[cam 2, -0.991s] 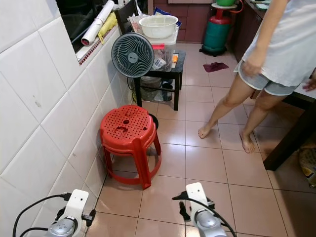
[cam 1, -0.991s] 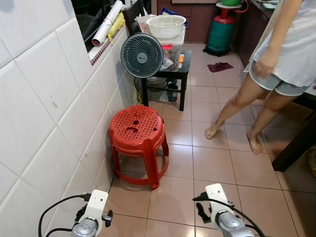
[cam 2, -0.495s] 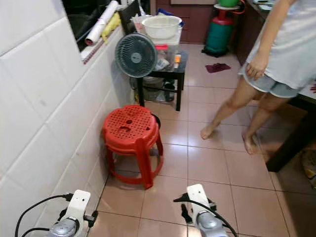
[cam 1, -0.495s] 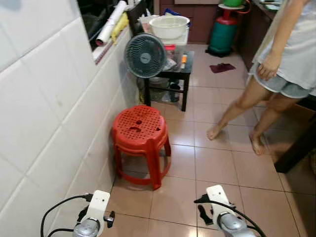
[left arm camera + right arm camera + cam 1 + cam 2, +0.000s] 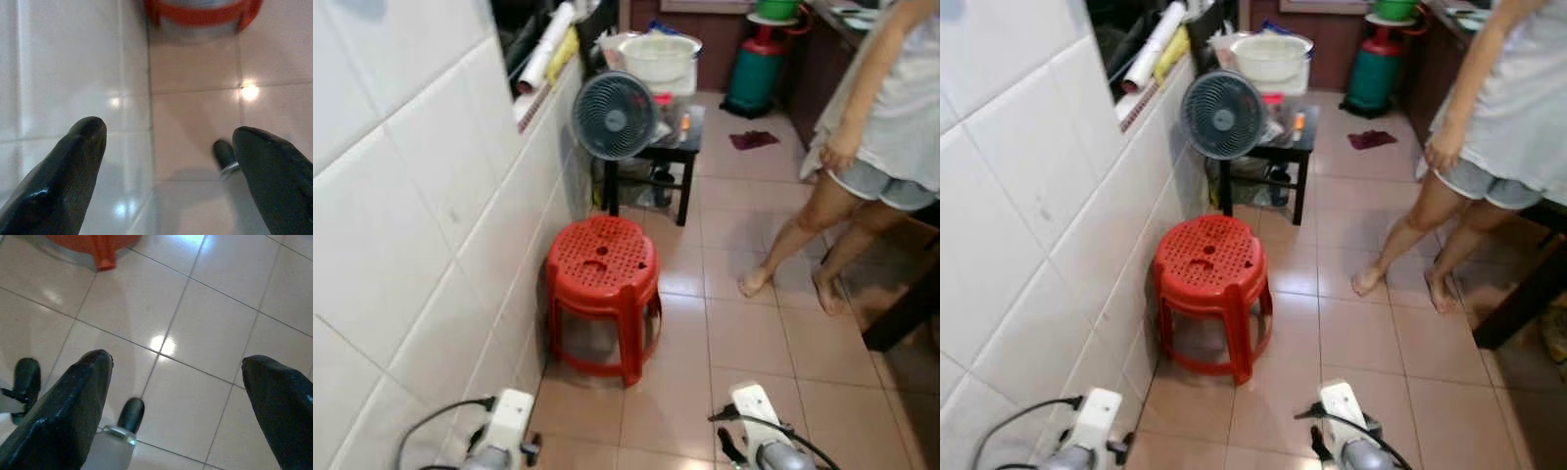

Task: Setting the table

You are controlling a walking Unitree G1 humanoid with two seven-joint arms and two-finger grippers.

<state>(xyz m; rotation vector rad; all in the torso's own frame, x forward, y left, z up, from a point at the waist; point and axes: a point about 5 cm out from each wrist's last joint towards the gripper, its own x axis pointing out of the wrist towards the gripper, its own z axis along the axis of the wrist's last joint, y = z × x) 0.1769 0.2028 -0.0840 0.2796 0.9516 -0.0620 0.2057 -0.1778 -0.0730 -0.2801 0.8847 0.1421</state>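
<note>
No tableware lies within reach. My left gripper [image 5: 166, 132] hangs low over the floor tiles beside the white wall, open with nothing between its fingers. My right gripper [image 5: 176, 360] hangs over bare pink floor tiles, also open and empty. Both arms show at the bottom of the eye views, the left arm [image 5: 504, 436] by the wall and the right arm [image 5: 759, 436] over the floor. A dark table leg [image 5: 901, 313] stands at the right edge, behind a person.
A red plastic stool [image 5: 602, 259] stands just ahead by the tiled wall [image 5: 411, 215]. Behind it are a fan [image 5: 614, 116], a small black table [image 5: 685, 147] bearing a white basin [image 5: 658, 54], and a green gas cylinder [image 5: 754, 73]. A barefoot person [image 5: 891, 127] stands at right.
The whole picture has shifted as the camera moved, and the stool sits a little lower in view. The person stays at the right. Both arms hang as before.
</note>
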